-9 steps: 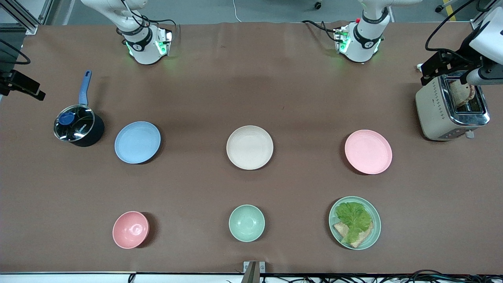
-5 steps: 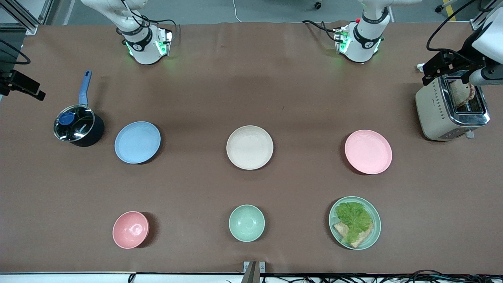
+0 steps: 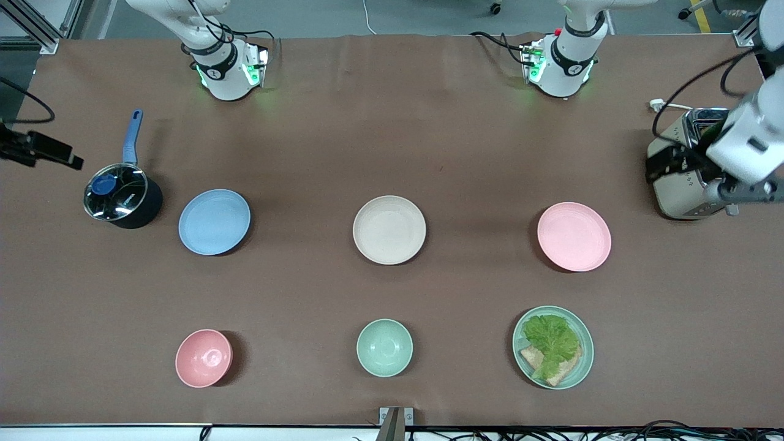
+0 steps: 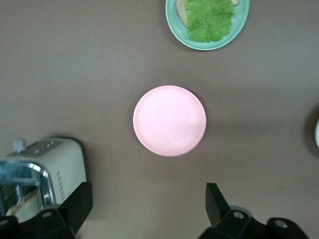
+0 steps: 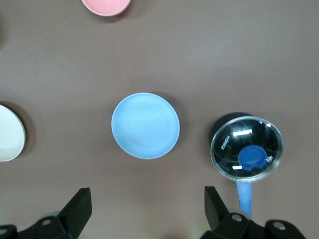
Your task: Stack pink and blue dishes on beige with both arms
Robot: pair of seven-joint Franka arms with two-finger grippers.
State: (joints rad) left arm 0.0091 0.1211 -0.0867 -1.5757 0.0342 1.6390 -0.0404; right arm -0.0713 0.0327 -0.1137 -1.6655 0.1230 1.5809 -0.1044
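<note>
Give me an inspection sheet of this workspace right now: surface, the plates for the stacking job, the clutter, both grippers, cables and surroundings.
Surface: brown table cover, no spills seen.
Job's things: blue plate, beige plate and pink plate lie apart in one row, nothing stacked.
Clutter: lidded pot beside the blue plate; toaster at the left arm's end; pink bowl, green bowl, and green plate with lettuce and bread nearer the camera.
Grippers: left gripper open, over the toaster's edge; right gripper open, near the pot.
Cables: bundle along the table's front edge.
Surroundings: grey floor past the bases.
</note>
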